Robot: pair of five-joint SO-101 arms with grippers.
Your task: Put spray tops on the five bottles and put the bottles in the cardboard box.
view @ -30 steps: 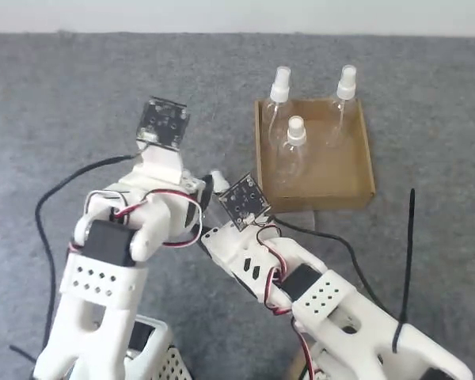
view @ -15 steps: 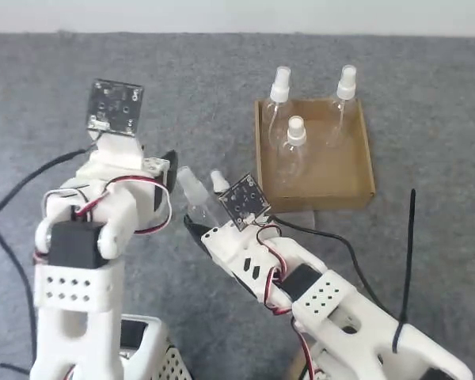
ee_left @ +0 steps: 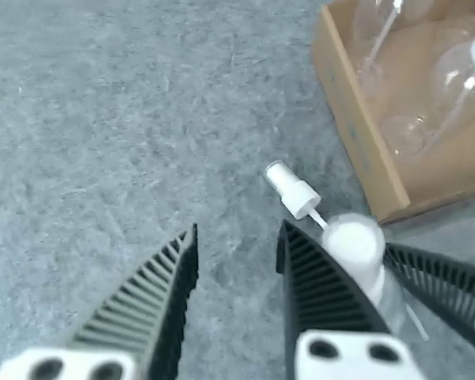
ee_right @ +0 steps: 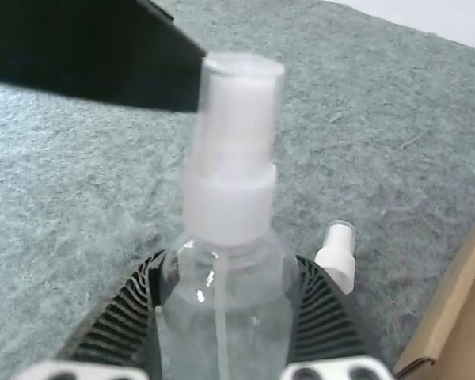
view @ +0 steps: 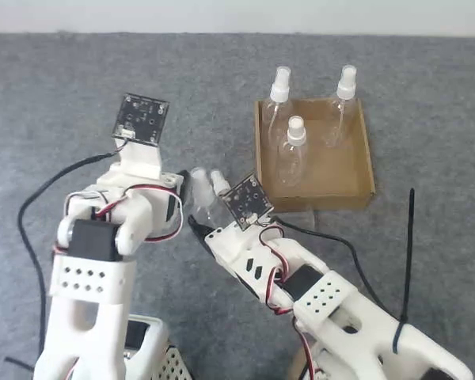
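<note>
We see the cardboard box (view: 317,199) at upper right holding three capped bottles (view: 289,158) (all upright). At centre, the right gripper (ee_right: 229,273) clamps a fourth bottle (ee_right: 226,206), and the left gripper (ee_left: 237,233) is spread open beside it.

Grey carpeted table (view: 63,79), cardboard box (view: 332,202), loose spray top (ee_left: 294,190), possibly a white bin (view: 154,352)

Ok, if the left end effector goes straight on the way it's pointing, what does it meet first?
The left end effector would probably meet the grey carpet first. The loose spray top lies just ahead, slightly off its line, and might get clipped; depth is unclear.
</note>
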